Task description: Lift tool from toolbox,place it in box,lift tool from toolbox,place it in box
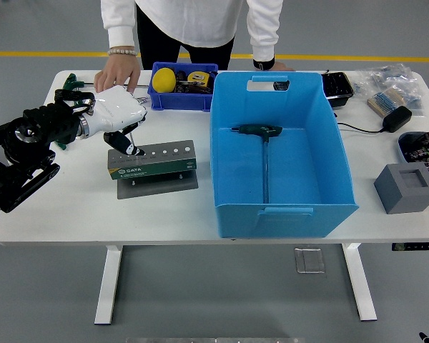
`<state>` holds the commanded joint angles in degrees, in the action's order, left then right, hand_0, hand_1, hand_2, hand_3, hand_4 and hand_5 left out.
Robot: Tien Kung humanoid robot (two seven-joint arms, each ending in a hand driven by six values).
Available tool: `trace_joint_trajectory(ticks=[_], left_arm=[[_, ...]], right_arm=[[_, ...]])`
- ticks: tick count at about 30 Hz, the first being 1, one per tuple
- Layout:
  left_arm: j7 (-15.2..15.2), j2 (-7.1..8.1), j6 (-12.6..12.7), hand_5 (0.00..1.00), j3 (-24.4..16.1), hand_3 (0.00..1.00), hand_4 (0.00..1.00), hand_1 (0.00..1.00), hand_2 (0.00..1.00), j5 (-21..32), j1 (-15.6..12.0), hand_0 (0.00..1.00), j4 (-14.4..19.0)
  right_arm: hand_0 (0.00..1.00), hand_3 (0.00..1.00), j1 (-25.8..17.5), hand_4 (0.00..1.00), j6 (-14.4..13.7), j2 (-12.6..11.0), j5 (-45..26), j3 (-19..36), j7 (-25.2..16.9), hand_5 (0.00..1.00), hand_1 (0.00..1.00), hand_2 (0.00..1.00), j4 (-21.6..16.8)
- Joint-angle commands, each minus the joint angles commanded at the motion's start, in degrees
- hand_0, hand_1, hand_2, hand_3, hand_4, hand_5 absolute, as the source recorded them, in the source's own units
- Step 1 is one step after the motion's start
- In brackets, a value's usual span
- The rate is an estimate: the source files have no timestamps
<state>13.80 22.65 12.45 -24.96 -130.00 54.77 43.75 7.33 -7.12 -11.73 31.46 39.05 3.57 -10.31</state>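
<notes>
Left hand above toolbox left end, fingers curled on dark tool; T-handle wrench inside box, right of toolbox; person's hand behind toolbox

Robot left arm: black, chunky segmented housings, round joint cap with a shiny metal centre, lower left of frame. Left hand: glossy white shell on the back, dark fingers. Person, top of frame: white long-sleeved top, dark trousers, beaded bracelet on one wrist, black band on the other.
</notes>
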Motion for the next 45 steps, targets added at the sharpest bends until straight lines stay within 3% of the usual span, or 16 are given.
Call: trace_joint_trajectory(ticks=[1,2,7,8,13,14,17,23,31,34,39,43,45], left_arm=[[0.4,0.01,1.0,0.503,-0.1,0.092,0.944,0.090,0.102,0.0,0.0,0.199,-0.1],[0.6,0.01,1.5,0.429,-0.1,0.052,0.938,0.033,0.060,0.0,0.0,0.126,-0.1],[2.6,-0.11,6.3,0.429,-1.0,0.052,0.938,0.033,0.060,0.0,-0.3,0.126,-0.2],[2.7,-0.13,6.9,0.373,-1.2,0.031,0.900,0.002,0.002,0.1,-0.4,0.068,-0.2],[3.1,-0.10,8.8,0.373,-2.2,0.031,0.900,0.002,0.002,3.0,-0.7,0.068,0.4],[3.1,-0.04,9.0,0.375,-2.4,0.029,0.863,0.002,0.002,3.5,-0.7,0.055,0.7],[2.7,0.13,8.5,0.375,-3.3,0.029,0.863,0.002,0.002,4.3,-0.8,0.055,1.7],[0.9,0.31,5.1,0.380,-4.9,0.025,0.843,0.002,0.002,4.9,-0.7,0.048,4.4],[-1.0,1.41,4.6,0.376,-10.0,0.024,0.840,0.002,0.002,5.8,-0.5,0.046,14.3],[-2.3,0.49,4.9,0.361,-12.0,0.024,0.829,0.002,0.002,8.0,-0.7,0.037,18.6],[-3.9,-4.46,6.4,0.360,-13.8,0.022,0.807,0.002,0.002,10.9,-0.4,0.035,24.2],[-4.2,-7.98,7.1,0.360,-12.4,0.022,0.807,0.002,0.002,12.2,-0.4,0.035,24.3],[-4.2,-9.85,7.3,0.366,-10.1,0.021,0.801,0.002,0.002,13.3,-0.2,0.035,22.8]], right_arm=[[0.613,0.748,0.0,0.971,0.0,0.0,0.0,0.0,0.0,0.930,0.550,0.663,0.0],[0.613,0.748,0.0,0.971,0.0,0.0,0.0,0.0,0.0,0.929,0.549,0.663,0.0],[0.613,0.748,-0.1,0.971,0.0,0.1,0.3,0.3,0.1,0.929,0.549,0.663,0.0],[0.613,0.747,-0.1,0.971,0.0,0.1,0.4,0.3,0.1,0.929,0.550,0.663,0.0],[0.613,0.747,-0.3,0.971,-0.1,0.2,0.5,0.5,0.2,0.929,0.550,0.663,0.0],[0.613,0.748,-0.3,0.972,-0.1,0.2,0.5,0.6,0.2,0.930,0.549,0.663,0.0],[0.613,0.748,-0.5,0.972,-0.1,0.2,0.6,0.7,0.2,0.930,0.549,0.663,0.0],[0.613,0.748,-0.8,0.972,0.0,0.3,0.9,0.8,0.3,0.929,0.549,0.663,0.0],[0.613,0.748,-1.1,0.971,-0.1,0.4,1.1,1.0,0.4,0.929,0.550,0.664,0.0],[0.613,0.749,-1.3,0.971,-0.1,0.4,1.1,1.0,0.4,0.930,0.549,0.664,0.0],[0.613,0.749,-1.0,0.971,0.0,0.2,0.6,0.4,0.2,0.930,0.549,0.663,0.0],[0.613,0.749,-0.6,0.971,0.0,0.0,0.1,0.0,0.0,0.930,0.549,0.663,0.0],[0.613,0.749,-0.3,0.971,0.0,-0.1,-0.2,-0.2,-0.1,0.929,0.549,0.663,0.0]])
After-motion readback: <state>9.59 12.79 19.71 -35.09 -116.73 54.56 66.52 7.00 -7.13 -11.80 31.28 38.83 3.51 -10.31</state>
